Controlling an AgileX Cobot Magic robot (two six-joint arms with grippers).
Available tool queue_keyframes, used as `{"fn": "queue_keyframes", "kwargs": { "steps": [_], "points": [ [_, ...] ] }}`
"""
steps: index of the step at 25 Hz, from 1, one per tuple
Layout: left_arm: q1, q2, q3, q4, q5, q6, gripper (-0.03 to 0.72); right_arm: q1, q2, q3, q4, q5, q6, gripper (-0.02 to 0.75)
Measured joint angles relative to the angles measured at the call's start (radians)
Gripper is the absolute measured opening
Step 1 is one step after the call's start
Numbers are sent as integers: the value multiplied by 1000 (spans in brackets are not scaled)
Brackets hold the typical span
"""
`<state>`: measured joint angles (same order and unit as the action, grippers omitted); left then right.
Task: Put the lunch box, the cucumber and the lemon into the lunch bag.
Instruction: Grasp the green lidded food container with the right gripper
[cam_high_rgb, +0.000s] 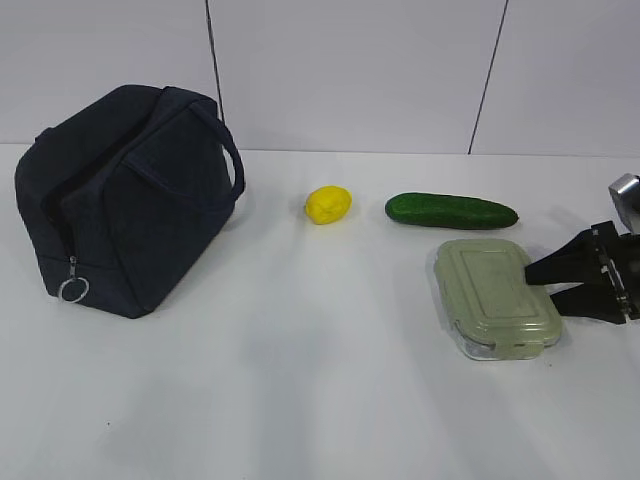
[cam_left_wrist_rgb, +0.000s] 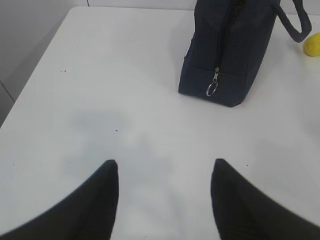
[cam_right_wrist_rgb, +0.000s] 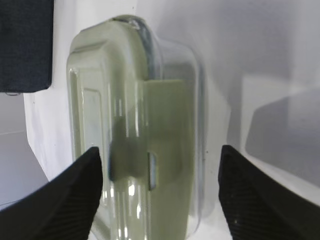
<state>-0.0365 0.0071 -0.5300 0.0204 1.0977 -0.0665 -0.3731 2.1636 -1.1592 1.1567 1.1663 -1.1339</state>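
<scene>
- Lunch box (cam_high_rgb: 497, 298) sits nearest the exterior camera, front right on the white table (cam_high_rgb: 300, 400), pale green lid up, flat on the surface.
- Right gripper (cam_high_rgb: 545, 279) is at the box's right end, jaws spread wide; wrist view shows one finger (cam_right_wrist_rgb: 65, 200) on each side of the box's end, straddling it. Can't tell whether the pads touch it; box not lifted.
- Cucumber (cam_high_rgb: 452, 210) lies on the table just behind the box, long axis left-right, apart from it.
- Lemon (cam_high_rgb: 328, 204) sits left of the cucumber, near it but not touching, between cucumber and bag.
- Lunch bag (cam_high_rgb: 125, 195) stands upright at the left, well apart from the box, handles up, silver ring pull (cam_high_rgb: 74, 289) hanging low on the end facing the camera.
- Left gripper (cam_left_wrist_rgb: 164, 172) hovers over bare table short of the bag's ring-pull end, jaws wide apart, holding nothing.
</scene>
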Motion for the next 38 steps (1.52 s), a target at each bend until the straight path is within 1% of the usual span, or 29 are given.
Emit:
{"fn": "queue_keyframes", "kwargs": {
  "steps": [10,18,27,38],
  "points": [
    [0,0,0,0,0,0,413,71,0,-9,-4,-1,0,562],
    [0,0,0,0,0,0,413,74,0,-9,-4,-1,1,558],
    [0,0,0,0,0,0,413,74,0,-9,-13,-4,2,442],
    [0,0,0,0,0,0,413,74,0,-9,-11,-2,8,398]
  ]
}}
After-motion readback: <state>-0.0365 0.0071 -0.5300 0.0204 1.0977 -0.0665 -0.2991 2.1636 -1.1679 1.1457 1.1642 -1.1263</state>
